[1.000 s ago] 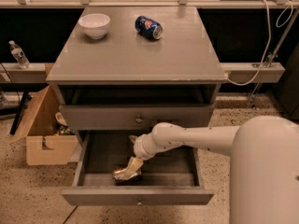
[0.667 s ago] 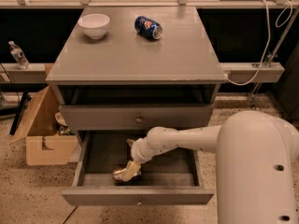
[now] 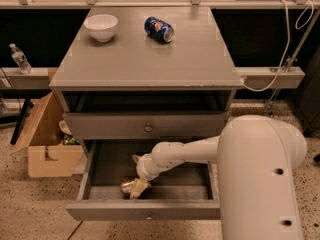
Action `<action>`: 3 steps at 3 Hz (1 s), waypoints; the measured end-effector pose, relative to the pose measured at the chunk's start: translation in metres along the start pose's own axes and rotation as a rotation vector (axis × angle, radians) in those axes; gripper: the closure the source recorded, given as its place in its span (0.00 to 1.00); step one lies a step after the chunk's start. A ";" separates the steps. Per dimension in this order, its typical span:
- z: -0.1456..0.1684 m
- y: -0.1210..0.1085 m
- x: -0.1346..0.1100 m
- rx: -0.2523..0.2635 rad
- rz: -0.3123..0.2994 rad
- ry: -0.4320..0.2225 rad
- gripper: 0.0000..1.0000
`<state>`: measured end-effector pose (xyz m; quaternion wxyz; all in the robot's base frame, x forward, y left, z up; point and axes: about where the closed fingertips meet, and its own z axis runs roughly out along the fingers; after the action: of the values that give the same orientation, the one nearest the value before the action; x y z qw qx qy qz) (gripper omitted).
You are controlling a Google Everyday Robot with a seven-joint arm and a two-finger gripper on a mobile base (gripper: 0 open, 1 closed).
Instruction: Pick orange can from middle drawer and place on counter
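Note:
The middle drawer (image 3: 100, 211) is pulled wide open below the shut upper drawer front (image 3: 147, 126). My gripper (image 3: 135, 188) is down inside it, near the front wall left of centre, with the white arm reaching in from the right. The orange can (image 3: 126, 186) shows as a shiny gold-bronze shape right at the gripper's tip, partly hidden by it. I cannot tell whether the gripper holds it. The counter (image 3: 145, 64) is the grey cabinet top above.
A blue can (image 3: 159, 29) lies on its side and a white bowl (image 3: 101, 27) stands at the back of the counter. An open cardboard box (image 3: 47, 151) sits on the floor to the left. A water bottle (image 3: 20, 59) stands on a left ledge.
The arm's large white link has swung left and higher into view. The gripper and the can stay at about the same spot in the drawer.

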<state>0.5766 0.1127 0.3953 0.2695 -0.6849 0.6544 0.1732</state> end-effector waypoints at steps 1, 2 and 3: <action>0.006 0.008 0.009 -0.006 -0.009 0.016 0.18; 0.012 0.016 0.018 -0.019 -0.009 0.045 0.41; -0.004 0.024 0.026 -0.009 -0.002 0.055 0.66</action>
<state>0.5548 0.0891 0.3795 0.2486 -0.6914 0.6600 0.1570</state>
